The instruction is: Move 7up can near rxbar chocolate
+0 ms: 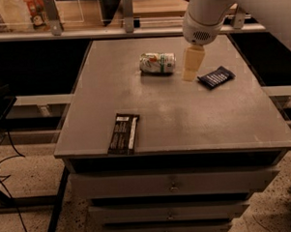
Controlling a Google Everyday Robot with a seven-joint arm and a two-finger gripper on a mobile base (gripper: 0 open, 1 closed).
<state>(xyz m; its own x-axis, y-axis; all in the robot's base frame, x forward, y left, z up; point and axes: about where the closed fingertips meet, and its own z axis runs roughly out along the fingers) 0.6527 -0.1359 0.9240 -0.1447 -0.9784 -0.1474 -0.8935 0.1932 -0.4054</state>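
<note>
Toward the far side of the surface (184,116), you have the 7up can (157,62) lying on its side. Its long axis runs left to right across your view, roughly parallel to the back edge. You cannot make out which end is the top; green and orange-red marks show on its silvery side.

Near the front edge, left of centre, the rxbar chocolate (123,133) lies flat. Its long axis runs front to back, roughly crosswise to the can's, and its near end is just short of the edge. The can and the bar are well apart, with bare surface between them.

Count one can, one dark bar, one dark blue packet (216,77) and one claw (189,76). The packet lies flat and askew to the right of the can.

The claw hangs between the can and the blue packet, just beside the can's right end and pointing down. It reads as a single pale block, so you cannot tell whether it is wide or narrow, and it holds nothing you can see. You also cannot tell whether its tip touches the surface.

The white arm (213,13) is cut off by the top and right edges. Things on the back shelf (84,32) are cut off and too blurred to name. The lowest of the drawers (172,184) runs out of view at the bottom.
</note>
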